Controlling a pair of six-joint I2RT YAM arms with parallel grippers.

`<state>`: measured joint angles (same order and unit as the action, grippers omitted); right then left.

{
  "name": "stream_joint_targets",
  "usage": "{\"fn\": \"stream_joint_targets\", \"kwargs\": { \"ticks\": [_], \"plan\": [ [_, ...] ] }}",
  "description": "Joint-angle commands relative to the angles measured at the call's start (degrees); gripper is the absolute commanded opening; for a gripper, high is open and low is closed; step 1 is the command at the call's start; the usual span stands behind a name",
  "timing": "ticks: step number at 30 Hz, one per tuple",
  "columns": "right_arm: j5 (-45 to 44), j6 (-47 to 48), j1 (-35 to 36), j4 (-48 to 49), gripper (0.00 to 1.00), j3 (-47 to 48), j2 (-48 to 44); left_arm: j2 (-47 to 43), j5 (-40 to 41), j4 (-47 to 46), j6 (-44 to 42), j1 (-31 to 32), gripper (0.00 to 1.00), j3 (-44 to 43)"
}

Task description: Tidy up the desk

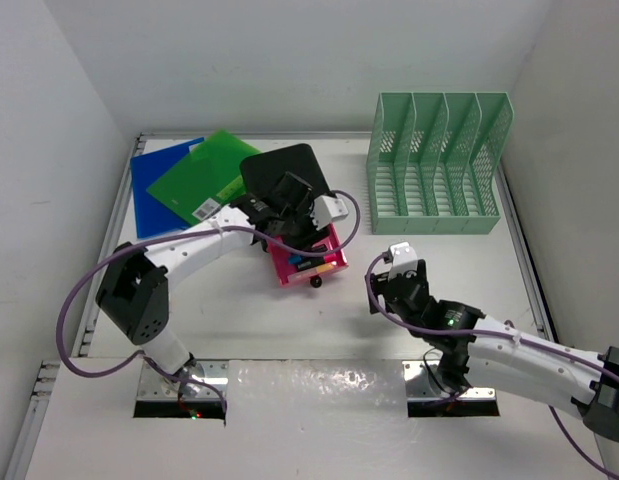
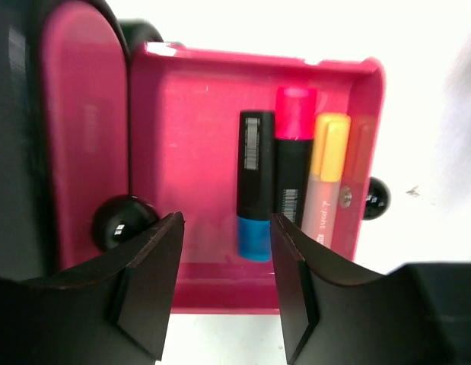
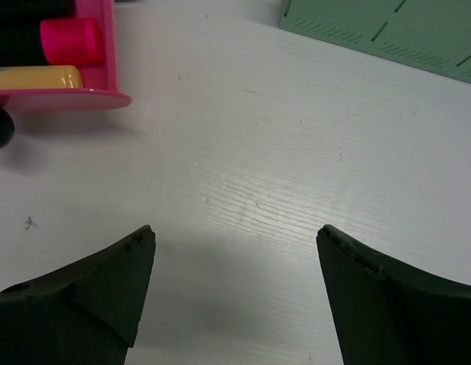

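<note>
The white desk (image 1: 289,320) fills the middle of the top view between its metal rails; at frame centre the left gripper (image 2: 226,228) hangs over an open pink drawer (image 2: 189,114), jaws parted with nothing between them; three markers (image 2: 295,175) lie side by side inside; at lower right the right gripper (image 3: 235,232) is spread wide above bare desk; a mint-green file rack (image 1: 439,165) stands upper right.

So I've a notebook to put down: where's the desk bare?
Bare: the patch between the pink drawer and the file rack, and the near middle of the desk between left arm and right arm. Crowded: the far left, with folders, black box and left gripper.
</note>
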<state>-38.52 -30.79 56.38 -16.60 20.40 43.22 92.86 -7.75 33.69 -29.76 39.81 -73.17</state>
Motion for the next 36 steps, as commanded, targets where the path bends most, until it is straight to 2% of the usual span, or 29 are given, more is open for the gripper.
{"fn": "stream_joint_targets", "kwargs": {
  "ticks": [1,8,12,14,20,25,27,28,29,32,33,34,36],
  "plan": [
    [-1.2,1.1,-0.2,-1.1,0.84,2.8,0.4,-2.2,-2.7,1.8,-0.2,-0.1,0.47,-6.1],
    [-0.1,3.4,-0.1,-1.2,0.84,6.8,1.8,-6.6,-9.4,5.2,2.2,0.0,0.47,-13.2],
    [0.3,5.1,-0.1,-1.2,0.90,8.8,3.3,-8.5,-6.7,3.5,1.2,0.0,0.48,-13.7],
    [1.2,6.2,-0.2,-1.3,0.99,9.9,3.7,-9.3,-5.3,2.8,0.7,0.0,0.48,-13.9],
    [4.2,6.7,-0.1,0.9,0.99,9.7,4.0,-9.0,-2.5,3.7,0.0,-0.1,0.49,-17.4],
    [4.6,6.8,-0.2,-0.8,0.99,11.6,6.3,-10.4,-2.0,3.4,0.1,-0.2,0.49,-15.5],
    [4.6,6.5,-0.2,-0.1,0.99,12.0,6.5,-10.7,-1.0,3.0,0.1,-1.1,0.52,-14.9],
    [4.3,6.4,-0.2,0.6,0.99,11.7,6.5,-10.6,-1.0,3.0,0.1,-1.7,0.57,-15.1],
    [3.7,5.3,-0.1,1.5,0.99,11.3,6.4,-10.6,-1.6,2.8,0.7,-2.6,0.66,-15.0],
    [2.4,3.7,-0.1,8.5,0.99,9.3,7.7,-10.3,-2.5,1.0,1.8,-6.3,0.73,-15.1],
    [2.7,3.9,-0.2,9.8,0.93,9.1,8.5,-10.2,-3.1,-0.1,2.2,-9.3,0.74,-15.1],
    [4.0,4.0,-0.1,10.5,0.74,9.6,9.4,-9.9,-4.0,-0.5,2.6,-11.0,0.74,-15.6],
    [6.2,4.6,-0.1,11.1,0.45,10.8,12.0,-9.0,-8.9,-0.1,2.3,-15.8,0.74,-16.6]
  ]
}}
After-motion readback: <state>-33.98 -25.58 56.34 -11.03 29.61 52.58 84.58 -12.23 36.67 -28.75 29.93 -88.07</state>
